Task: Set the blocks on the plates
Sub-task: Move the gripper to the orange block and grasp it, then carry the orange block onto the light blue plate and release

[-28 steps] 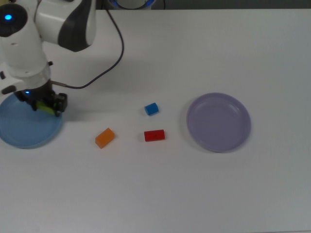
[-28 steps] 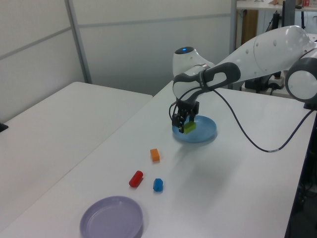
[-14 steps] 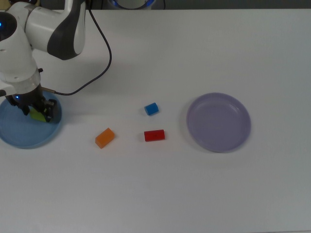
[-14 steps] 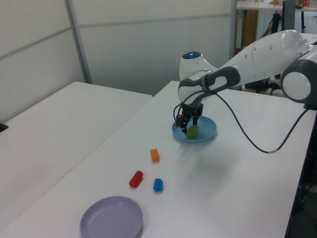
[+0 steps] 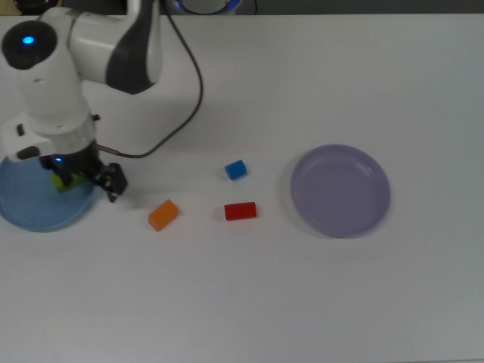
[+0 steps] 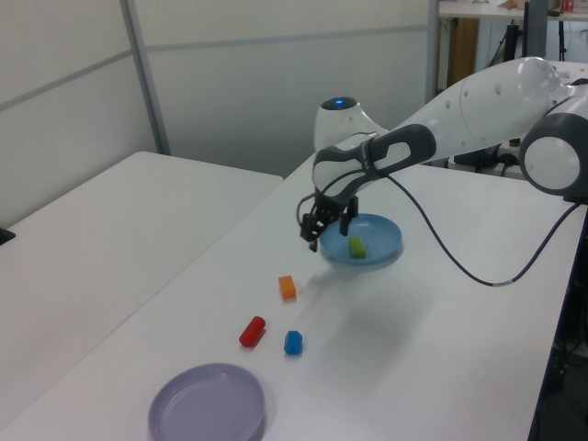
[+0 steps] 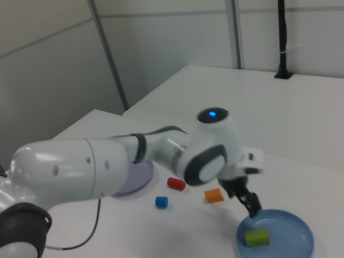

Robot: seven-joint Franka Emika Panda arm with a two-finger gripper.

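The green block [image 5: 63, 182] [image 6: 356, 246] [image 7: 256, 237] lies free inside the light blue plate [image 5: 30, 215] [image 6: 382, 235] [image 7: 293, 230]. My gripper [image 5: 89, 178] [image 6: 323, 221] [image 7: 246, 202] hangs open and empty above that plate's rim, on the side facing the other blocks. On the bare table lie the orange block [image 5: 162, 214] [image 6: 288, 287] [image 7: 214, 195], the red block [image 5: 240, 211] [image 6: 252, 331] [image 7: 176, 184] and the small blue block [image 5: 236, 169] [image 6: 293, 343] [image 7: 161, 202]. The lavender plate [image 5: 340, 189] [image 6: 207, 404] holds nothing.
A black cable [image 5: 178, 113] trails from my wrist across the table toward the top view's upper edge. My white arm [image 5: 98, 45] covers the top view's upper left corner. A second white table [image 6: 110, 220] stands on the left view's left.
My gripper has let go of the green block, which now rests in the light blue plate. It has shifted toward the top view's right, off the plate's middle.
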